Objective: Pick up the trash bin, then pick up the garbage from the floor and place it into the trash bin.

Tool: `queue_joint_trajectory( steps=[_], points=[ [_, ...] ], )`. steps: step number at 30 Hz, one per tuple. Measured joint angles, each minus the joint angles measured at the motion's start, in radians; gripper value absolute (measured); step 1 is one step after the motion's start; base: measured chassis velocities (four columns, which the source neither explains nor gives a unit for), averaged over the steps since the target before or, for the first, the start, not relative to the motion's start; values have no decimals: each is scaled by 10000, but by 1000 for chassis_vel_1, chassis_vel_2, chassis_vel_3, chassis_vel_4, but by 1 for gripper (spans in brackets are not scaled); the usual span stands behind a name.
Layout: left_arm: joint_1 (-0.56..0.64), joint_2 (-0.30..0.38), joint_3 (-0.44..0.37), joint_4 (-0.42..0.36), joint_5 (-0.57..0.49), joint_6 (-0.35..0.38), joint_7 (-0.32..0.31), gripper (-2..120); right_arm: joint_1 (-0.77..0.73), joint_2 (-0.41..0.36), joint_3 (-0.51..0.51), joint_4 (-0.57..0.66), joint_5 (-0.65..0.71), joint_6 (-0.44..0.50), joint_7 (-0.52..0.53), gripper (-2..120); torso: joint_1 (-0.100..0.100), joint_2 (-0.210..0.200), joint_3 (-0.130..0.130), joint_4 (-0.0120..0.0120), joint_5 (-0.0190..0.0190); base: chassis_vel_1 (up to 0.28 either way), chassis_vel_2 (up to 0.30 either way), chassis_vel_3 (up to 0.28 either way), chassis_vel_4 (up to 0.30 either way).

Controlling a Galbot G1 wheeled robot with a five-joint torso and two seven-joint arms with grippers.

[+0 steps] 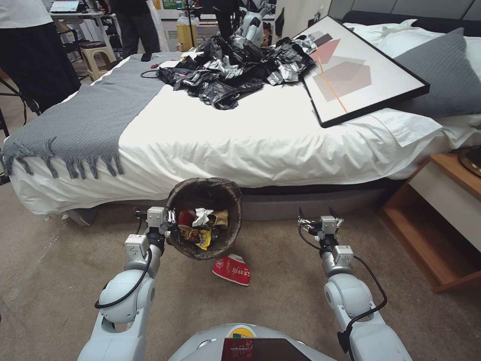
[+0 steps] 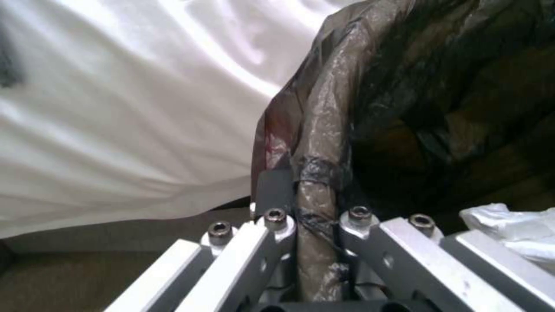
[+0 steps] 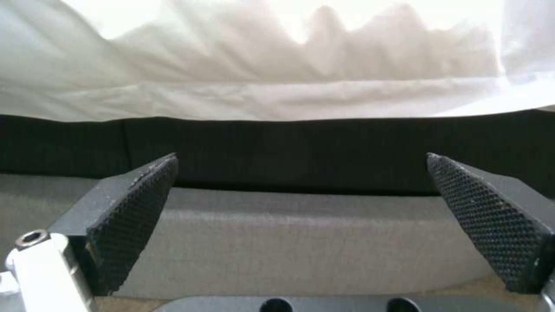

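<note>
The trash bin (image 1: 228, 193), round and lined with a dark brown see-through bag, hangs tilted above the carpet in front of the bed. My left gripper (image 1: 170, 219) is shut on its left rim; in the left wrist view the fingers (image 2: 272, 190) pinch the bag-wrapped rim (image 2: 315, 182). Inside lie pieces of garbage: white crumpled paper (image 1: 202, 216), a yellow wrapper (image 1: 203, 239) and a red packet (image 1: 186, 217). One red-and-white packet (image 1: 232, 269) lies on the floor just below the bin. My right gripper (image 1: 319, 215) hovers open to the right, its pads (image 3: 136, 212) facing the bed base, nothing between them.
The bed (image 1: 260, 135) fills the far side, carrying a grey throw (image 1: 85, 120), a heap of black plastic bags (image 1: 235, 70) and a framed picture (image 1: 355, 65). A wooden nightstand (image 1: 441, 220) stands at the right. Carpet lies between my arms.
</note>
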Motion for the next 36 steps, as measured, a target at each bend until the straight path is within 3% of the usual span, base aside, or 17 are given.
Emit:
queue_joint_trajectory(
  steps=[36],
  points=[
    [-57,-23,-29,120,-90,63,27,2,245,-157,-35,-142,112,-112,14,100,0,0,0,0,0,13,11,13,14]
  ],
)
